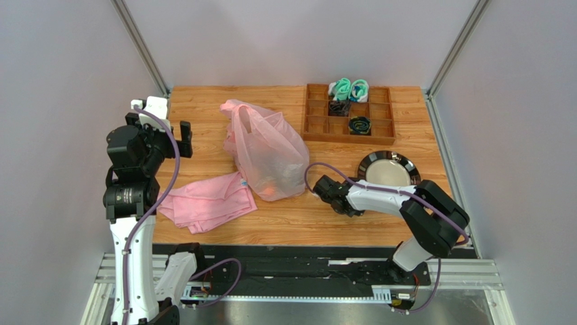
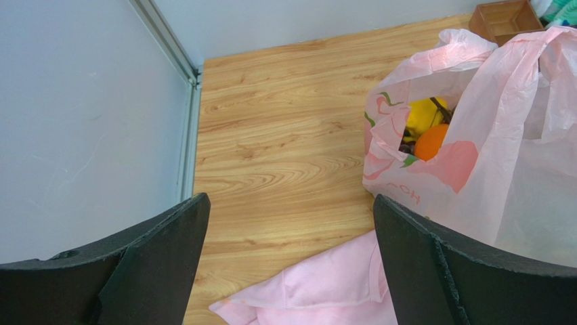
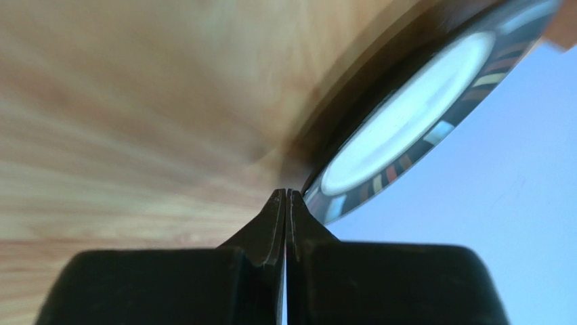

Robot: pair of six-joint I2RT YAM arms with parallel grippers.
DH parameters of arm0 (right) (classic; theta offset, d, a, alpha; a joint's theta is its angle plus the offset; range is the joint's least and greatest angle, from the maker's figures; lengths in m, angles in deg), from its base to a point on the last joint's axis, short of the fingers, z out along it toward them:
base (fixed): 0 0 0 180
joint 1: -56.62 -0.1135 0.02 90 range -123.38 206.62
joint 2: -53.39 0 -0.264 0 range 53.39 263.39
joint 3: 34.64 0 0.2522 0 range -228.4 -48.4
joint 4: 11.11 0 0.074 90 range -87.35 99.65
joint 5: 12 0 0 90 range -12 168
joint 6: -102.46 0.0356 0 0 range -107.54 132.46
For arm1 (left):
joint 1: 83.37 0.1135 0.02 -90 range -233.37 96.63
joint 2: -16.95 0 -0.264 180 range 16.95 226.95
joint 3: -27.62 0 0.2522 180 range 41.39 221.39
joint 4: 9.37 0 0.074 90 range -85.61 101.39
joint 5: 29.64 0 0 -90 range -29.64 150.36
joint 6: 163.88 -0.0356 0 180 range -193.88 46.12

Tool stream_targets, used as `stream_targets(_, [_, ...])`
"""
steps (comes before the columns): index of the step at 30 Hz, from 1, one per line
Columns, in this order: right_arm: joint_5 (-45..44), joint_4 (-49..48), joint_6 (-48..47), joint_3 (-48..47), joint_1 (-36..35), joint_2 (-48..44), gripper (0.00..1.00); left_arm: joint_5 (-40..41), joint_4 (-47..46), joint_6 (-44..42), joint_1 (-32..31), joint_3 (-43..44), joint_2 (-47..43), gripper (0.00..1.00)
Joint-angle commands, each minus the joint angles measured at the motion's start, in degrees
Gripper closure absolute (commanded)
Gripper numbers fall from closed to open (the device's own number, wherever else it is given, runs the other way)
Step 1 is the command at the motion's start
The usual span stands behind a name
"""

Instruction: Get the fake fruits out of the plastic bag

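The pink translucent plastic bag (image 1: 267, 145) stands at the table's middle, its mouth facing left and up. In the left wrist view the bag (image 2: 494, 149) gapes, showing an orange (image 2: 431, 141), a yellow lemon (image 2: 423, 114) and a dark bit below them; the other fruits are hidden. An orange glow (image 1: 271, 191) shows through the bag's base. My left gripper (image 1: 169, 135) is open and empty, raised left of the bag (image 2: 291, 227). My right gripper (image 1: 315, 188) lies low on the table just right of the bag, shut and empty (image 3: 286, 196).
A folded pink cloth (image 1: 206, 200) lies left of the bag's front, also below my left fingers (image 2: 338, 284). A dark-rimmed plate (image 1: 389, 169) sits beside the right arm (image 3: 406, 122). A wooden compartment tray (image 1: 379, 118) with teal and black items stands at the back right.
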Motion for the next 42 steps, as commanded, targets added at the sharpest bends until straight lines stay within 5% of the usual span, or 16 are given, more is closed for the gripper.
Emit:
stream_targets(1, [3.22, -7.85, 0.35, -5.83, -3.45, 1.47, 1.00, 0.16, -0.22, 0.30, -0.37, 0.75, -0.36, 0.01])
stream_targets(10, [11.03, -3.91, 6.67, -8.04, -15.42, -5.46, 1.00, 0.42, 0.31, -1.90, -1.16, 0.75, -1.50, 0.01])
stream_targets(13, [3.08, -6.70, 7.38, -8.30, -13.77, -7.31, 1.00, 0.42, 0.57, -1.99, -1.16, 0.66, -2.11, 0.01])
stream_targets(15, [2.86, -6.72, 7.90, -9.88, -8.78, -7.32, 0.83, 0.25, 0.92, -1.90, -1.25, 0.40, -2.20, 0.01])
stream_targets(16, [5.04, -5.59, 7.99, -11.54, -7.09, -6.36, 0.55, 0.16, 1.01, -1.81, -1.34, 0.31, -2.29, 0.01])
stream_targets(17, [6.10, -5.57, 6.69, -11.55, -5.68, -5.91, 0.42, -0.10, 1.01, -1.55, -1.25, 0.31, -2.29, 0.01])
stream_targets(19, [5.33, -7.05, 5.10, -10.07, -3.04, -4.77, 0.29, -0.98, 1.28, -1.37, -1.25, 0.05, -2.56, 0.01])
stream_targets(21, [2.18, -9.86, 2.03, -8.05, -0.85, -4.33, 0.29, -1.42, 1.19, -1.20, -1.25, -0.04, -2.82, 0.01])
stream_targets(35, [-1.10, -24.03, -3.43, -2.32, 10.76, 1.73, 0.38, -2.21, 1.98, -0.14, -1.25, -0.39, -3.44, 0.01])
stream_targets(38, [0.58, -23.77, -3.78, -2.41, 12.70, 3.23, 0.58, -2.48, 1.98, 0.30, -1.25, -0.48, -3.35, 0.01])
stream_targets(39, [2.23, -23.77, -4.22, -2.06, 12.70, 3.40, 0.75, -2.39, 1.98, 0.30, -1.25, -0.57, -3.35, 0.01])
stream_targets(42, [5.57, -20.10, -1.95, -1.71, 11.31, 2.71, 1.00, -2.39, 2.24, 0.30, -1.25, -0.66, -3.35, 0.01])
